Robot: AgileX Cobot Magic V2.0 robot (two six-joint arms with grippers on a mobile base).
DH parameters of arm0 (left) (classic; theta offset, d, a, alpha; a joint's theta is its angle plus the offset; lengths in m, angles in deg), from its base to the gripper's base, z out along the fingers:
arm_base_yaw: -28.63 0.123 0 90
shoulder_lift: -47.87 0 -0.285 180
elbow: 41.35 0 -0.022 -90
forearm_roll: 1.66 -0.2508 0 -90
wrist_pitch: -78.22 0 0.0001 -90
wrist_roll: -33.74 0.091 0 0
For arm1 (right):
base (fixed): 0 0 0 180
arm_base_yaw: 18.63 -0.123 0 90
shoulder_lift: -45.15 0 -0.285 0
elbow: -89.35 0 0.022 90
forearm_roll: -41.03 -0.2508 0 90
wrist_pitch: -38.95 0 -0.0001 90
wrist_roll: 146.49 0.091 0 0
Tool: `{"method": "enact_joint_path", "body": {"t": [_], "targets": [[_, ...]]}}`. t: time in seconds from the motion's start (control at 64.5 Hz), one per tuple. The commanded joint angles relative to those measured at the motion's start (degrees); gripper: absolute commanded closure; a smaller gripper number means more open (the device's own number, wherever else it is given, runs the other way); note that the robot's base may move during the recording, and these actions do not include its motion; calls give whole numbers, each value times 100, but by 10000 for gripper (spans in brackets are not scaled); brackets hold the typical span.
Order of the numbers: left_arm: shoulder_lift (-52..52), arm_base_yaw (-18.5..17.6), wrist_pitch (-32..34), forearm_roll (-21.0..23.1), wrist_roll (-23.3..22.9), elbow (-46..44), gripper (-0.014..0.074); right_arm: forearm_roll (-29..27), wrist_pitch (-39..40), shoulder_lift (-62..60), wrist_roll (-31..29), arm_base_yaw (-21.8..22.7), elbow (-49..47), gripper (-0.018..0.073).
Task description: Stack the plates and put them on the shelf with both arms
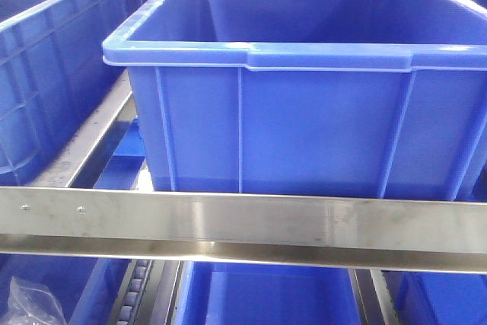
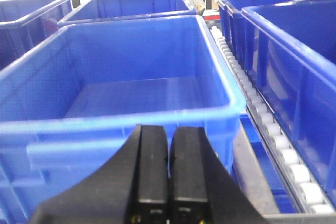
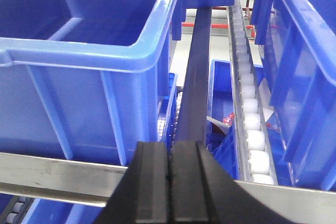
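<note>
Black fingers of your left gripper (image 2: 168, 174) and right gripper (image 3: 169, 182) are pressed together, holding nothing. Nearest you runs the shelf (image 1: 243, 222) rail; beyond sits a blue crate (image 1: 289, 89). No plates visible.

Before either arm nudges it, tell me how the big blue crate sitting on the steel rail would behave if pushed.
The big blue crate looks empty, so it is probably light for its size. Its ribbed walls and thick rim suggest it stays stiff rather than flexing. It sits beside roller tracks, so if it rests on such rollers it may glide away easily; its wide base makes tipping unlikely.
</note>
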Motion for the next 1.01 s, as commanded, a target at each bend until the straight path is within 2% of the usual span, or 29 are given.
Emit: {"method": "enact_joint_path", "body": {"t": [0.0, 0.015, 0.093, 0.992], "targets": [[246, 7, 784, 7, -14, 78, 514, -15, 503, -105, -11, 47, 1, 504], [310, 7, 504, 7, -14, 66, 514, -15, 496, -105, -11, 47, 1, 504], [687, 7, 202, 7, -14, 63, 514, -15, 489, -105, -11, 47, 1, 504], [646, 7, -1, 7, -14, 63, 514, -15, 484, -99, -11, 47, 1, 504]]}}
